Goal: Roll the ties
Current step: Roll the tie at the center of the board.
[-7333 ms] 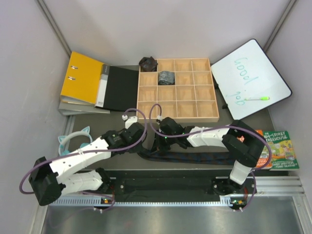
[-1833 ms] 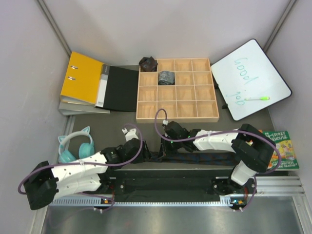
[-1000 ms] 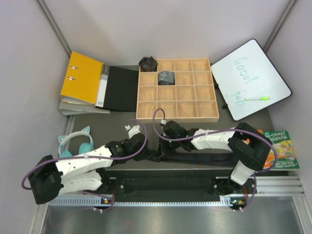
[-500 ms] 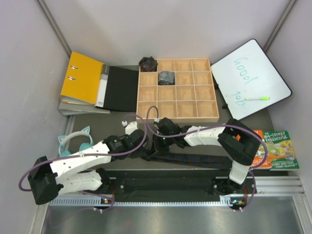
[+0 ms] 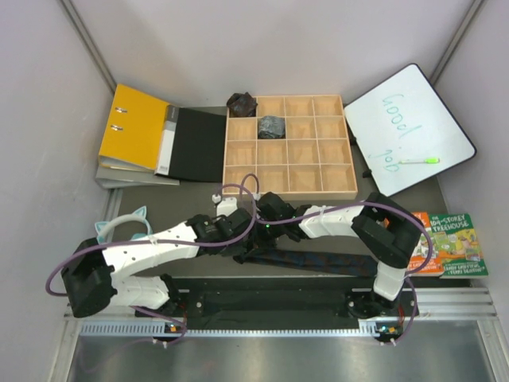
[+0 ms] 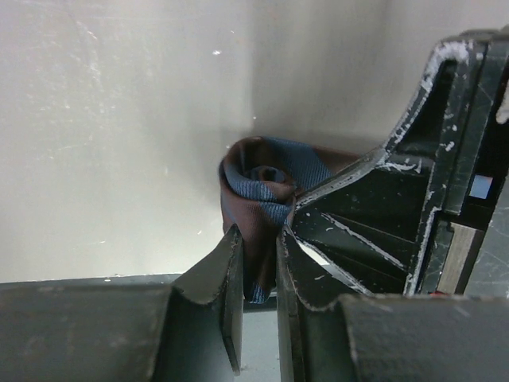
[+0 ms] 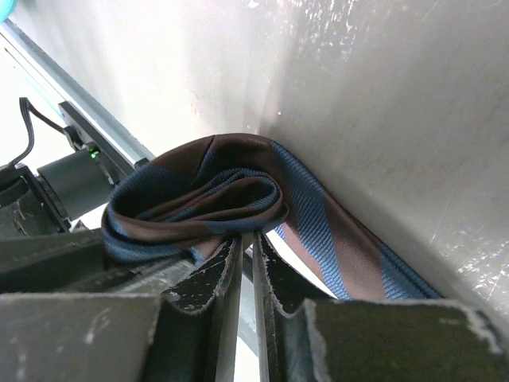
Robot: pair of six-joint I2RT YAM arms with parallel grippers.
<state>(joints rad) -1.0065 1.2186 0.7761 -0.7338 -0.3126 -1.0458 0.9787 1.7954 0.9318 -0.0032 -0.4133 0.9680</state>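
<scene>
A blue-and-brown striped tie (image 5: 318, 259) lies along the near edge of the table; its left end is wound into a loose coil (image 7: 199, 199) (image 6: 262, 179). My left gripper (image 6: 258, 243) (image 5: 241, 232) is shut on the fabric just below the coil. My right gripper (image 7: 246, 239) (image 5: 253, 229) meets it from the right, its jaws almost together and pinching the coil's lower edge. Two rolled ties sit at the back: a brownish-black bundle (image 5: 242, 103) at the tray's far left corner and a greyish one (image 5: 271, 126) in a tray compartment.
The wooden grid tray (image 5: 290, 193) stands just beyond both grippers. A yellow binder (image 5: 131, 127) and black folder (image 5: 199, 143) lie at the back left, teal headphones (image 5: 119, 227) under the left arm, a whiteboard (image 5: 406, 119) with a green pen (image 5: 419, 160) and a book (image 5: 457, 243) at the right.
The left arm has swung right and closed in on the right gripper. The tie's coiled end has barely moved. The left gripper has closed again on the tie; the right grip is unchanged.
</scene>
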